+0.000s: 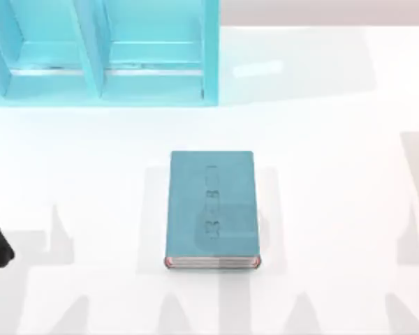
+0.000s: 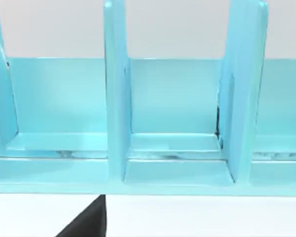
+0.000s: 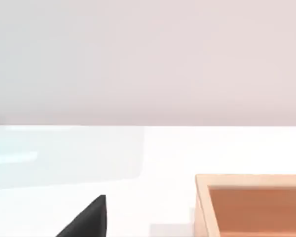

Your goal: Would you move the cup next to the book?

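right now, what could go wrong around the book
1. The book lies flat mid-table; a low sweep could shove it.
2. The left gripper faces the shelf unit closely and might clip it.
3. The wooden box sits near the right gripper, a bump hazard.

Matt cloth-like book (image 1: 211, 206) — glossy smooth shelf unit (image 2: 167, 148), wooden box (image 3: 251, 205).

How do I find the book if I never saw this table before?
Start at the big light-blue shelf at the table's far left corner. Come toward the middle: the book lies flat there alone. It is darker teal, solid, with pale page edges and reddish trim.
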You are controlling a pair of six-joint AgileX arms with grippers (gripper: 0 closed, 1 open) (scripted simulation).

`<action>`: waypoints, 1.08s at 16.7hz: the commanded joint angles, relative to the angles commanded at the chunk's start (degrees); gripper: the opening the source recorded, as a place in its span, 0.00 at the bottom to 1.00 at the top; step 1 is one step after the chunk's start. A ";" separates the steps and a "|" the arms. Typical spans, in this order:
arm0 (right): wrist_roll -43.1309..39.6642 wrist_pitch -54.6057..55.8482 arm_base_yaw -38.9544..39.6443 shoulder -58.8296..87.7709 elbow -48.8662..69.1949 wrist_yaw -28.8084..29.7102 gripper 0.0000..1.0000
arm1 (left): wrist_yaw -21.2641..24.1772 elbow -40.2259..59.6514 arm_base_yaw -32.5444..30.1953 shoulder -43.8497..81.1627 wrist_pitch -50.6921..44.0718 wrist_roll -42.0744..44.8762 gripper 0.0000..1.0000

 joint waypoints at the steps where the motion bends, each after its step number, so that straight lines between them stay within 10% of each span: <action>1: 0.00 0.00 0.00 0.00 0.00 0.00 1.00 | 0.00 0.00 0.00 0.00 0.00 0.00 1.00; 9: 0.00 0.00 0.00 0.00 0.00 0.00 1.00 | -1.45 13.99 1.91 15.57 -9.93 16.45 1.00; 18: 0.00 0.00 0.00 0.00 0.00 0.00 1.00 | -1.22 42.62 12.77 60.38 -40.38 70.24 1.00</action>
